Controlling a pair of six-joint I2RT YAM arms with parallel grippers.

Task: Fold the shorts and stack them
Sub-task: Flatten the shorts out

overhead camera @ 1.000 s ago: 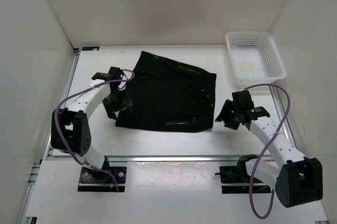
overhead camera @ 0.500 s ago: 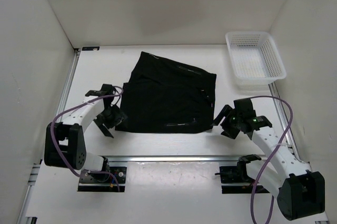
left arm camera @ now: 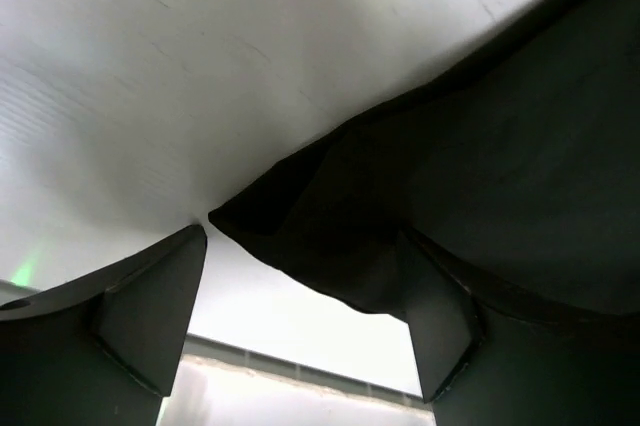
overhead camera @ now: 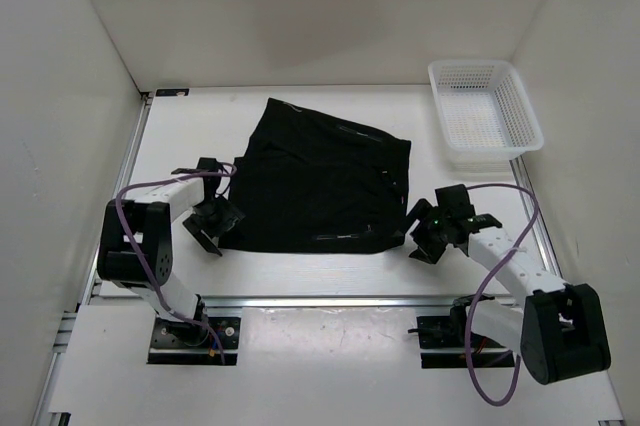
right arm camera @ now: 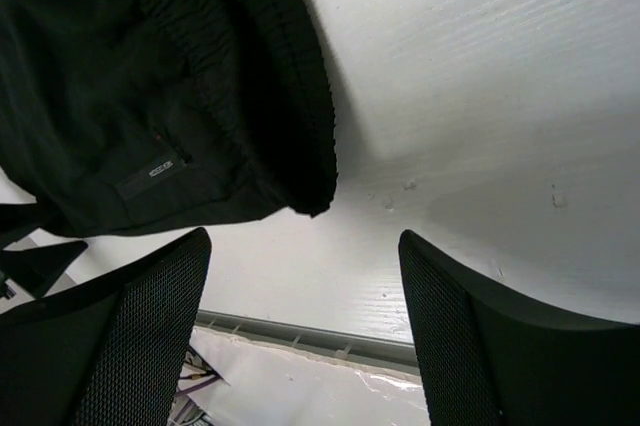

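Across the middle of the table [overhead camera: 190,136] lie the shorts [overhead camera: 320,181], flat and black. Their long axis runs left to right, a little skewed, and the near edge faces the arms' bases. Well apart from them, at the far right corner, sits the white basket [overhead camera: 490,153], with nothing visible inside it. Each near corner of the cloth has an arm at it. The left fingers [left arm camera: 150,316] bracket the left corner, which pokes in between them from the far side. The right fingers [right arm camera: 470,336] are still just short of the ribbed waistband corner. Both pairs stand wide apart and clamp nothing. The left arm is the nearer to its corner. The likely next move is a two-handed pinch of the near corners, then a fold toward the far edge.
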